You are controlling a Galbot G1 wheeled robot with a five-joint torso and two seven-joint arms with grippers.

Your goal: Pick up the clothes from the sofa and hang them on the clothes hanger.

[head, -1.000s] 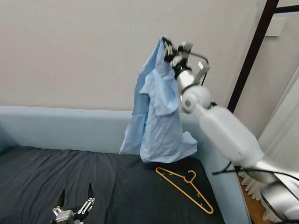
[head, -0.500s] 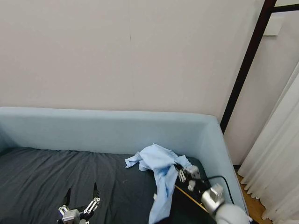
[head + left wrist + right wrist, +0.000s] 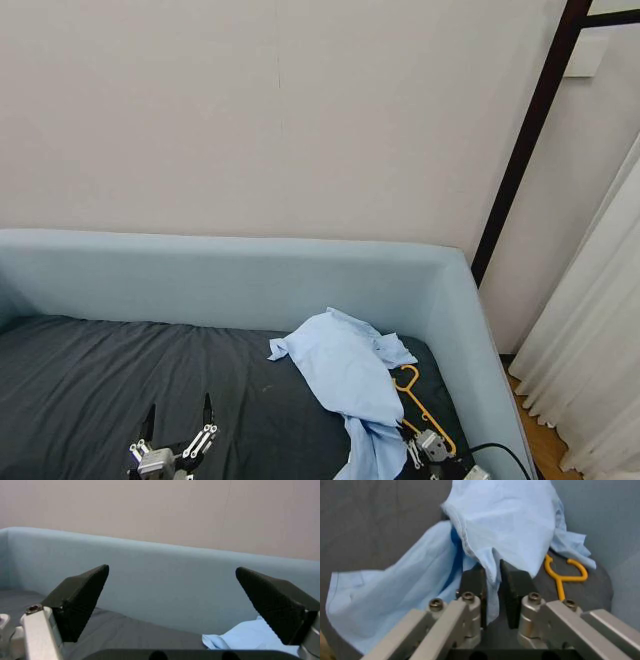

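Sofa in pale blue spans the lower half of the head view, its dark grey seat running along the bottom of the frame beneath a plain beige wall. We see a light blue shirt lying crumpled on the seat at the lower right of the frame, close to the sofa's end, trailing from the cushion's back toward the bottom edge. An orange hanger lies flat on the seat just beside the shirt, on its right in the head view, with part of it tucked under the cloth.

At the bottom edge of the head view, right of centre, we find the right claw low over the seat. In the right wrist view its two dark fingers stand close together with a fold of the shirt loose between them.

The left claw hovers over bare seat at the lower left of the head view, well apart from the shirt. Its fingers are spread wide and hold nothing.

A dark pole slants across the upper right corner, and a white curtain hangs at the right edge
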